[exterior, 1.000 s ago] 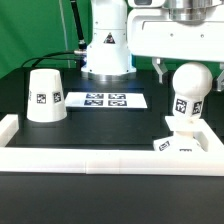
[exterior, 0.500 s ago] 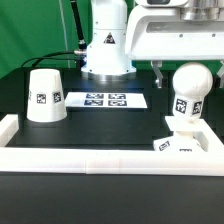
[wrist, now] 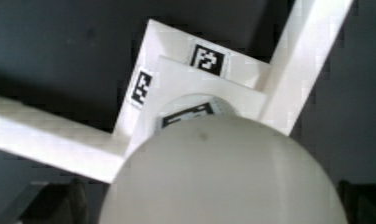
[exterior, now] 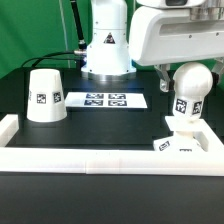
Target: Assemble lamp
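Observation:
The white ball-shaped bulb [exterior: 189, 88] stands upright on the low square base [exterior: 180, 143] at the exterior view's right, in the corner of the white rim. My gripper [exterior: 189, 72] hangs over the bulb's top, open, with one dark finger on each side of it. In the wrist view the bulb [wrist: 211, 170] fills the foreground between the fingers of the gripper [wrist: 206, 210], with the tagged base [wrist: 185, 70] beyond it. The tapered shade [exterior: 44, 95] stands mouth-down at the exterior view's left, far from the gripper.
The marker board [exterior: 105, 100] lies flat in the middle of the black table. The white rim [exterior: 80, 158] borders the table's front and sides. The arm's own white pedestal [exterior: 107, 45] stands behind the marker board.
The gripper's body has turned in place over the bulb. The bulb, base and shade have not moved.

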`<state>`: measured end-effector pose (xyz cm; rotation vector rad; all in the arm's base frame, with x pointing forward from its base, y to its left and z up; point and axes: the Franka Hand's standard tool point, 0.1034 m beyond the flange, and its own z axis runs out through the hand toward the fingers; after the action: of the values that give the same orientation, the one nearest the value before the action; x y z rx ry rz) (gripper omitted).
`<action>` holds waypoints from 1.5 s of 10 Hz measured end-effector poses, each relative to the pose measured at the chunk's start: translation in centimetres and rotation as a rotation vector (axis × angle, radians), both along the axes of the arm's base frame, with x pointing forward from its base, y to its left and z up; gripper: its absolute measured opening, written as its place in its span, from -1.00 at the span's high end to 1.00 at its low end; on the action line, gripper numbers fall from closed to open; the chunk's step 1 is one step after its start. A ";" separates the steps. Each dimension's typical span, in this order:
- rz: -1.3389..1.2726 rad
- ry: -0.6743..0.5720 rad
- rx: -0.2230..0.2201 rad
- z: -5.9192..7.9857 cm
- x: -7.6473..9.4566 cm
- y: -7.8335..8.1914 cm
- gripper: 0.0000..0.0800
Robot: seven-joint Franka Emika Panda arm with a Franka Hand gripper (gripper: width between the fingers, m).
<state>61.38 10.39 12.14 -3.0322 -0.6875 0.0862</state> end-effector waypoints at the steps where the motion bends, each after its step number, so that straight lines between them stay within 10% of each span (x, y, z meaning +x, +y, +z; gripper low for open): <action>1: 0.024 0.000 0.001 0.0 0.0 0.0 -0.75; 3: 0.052 -0.001 0.004 0.0 0.0 -0.1 -0.44; 7: 0.022 0.000 0.003 0.0 0.0 -0.1 -0.44; 15: -0.855 0.016 -0.003 0.0 -0.3 0.0 -0.45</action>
<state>61.05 10.39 12.15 -3.0241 0.6279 0.0827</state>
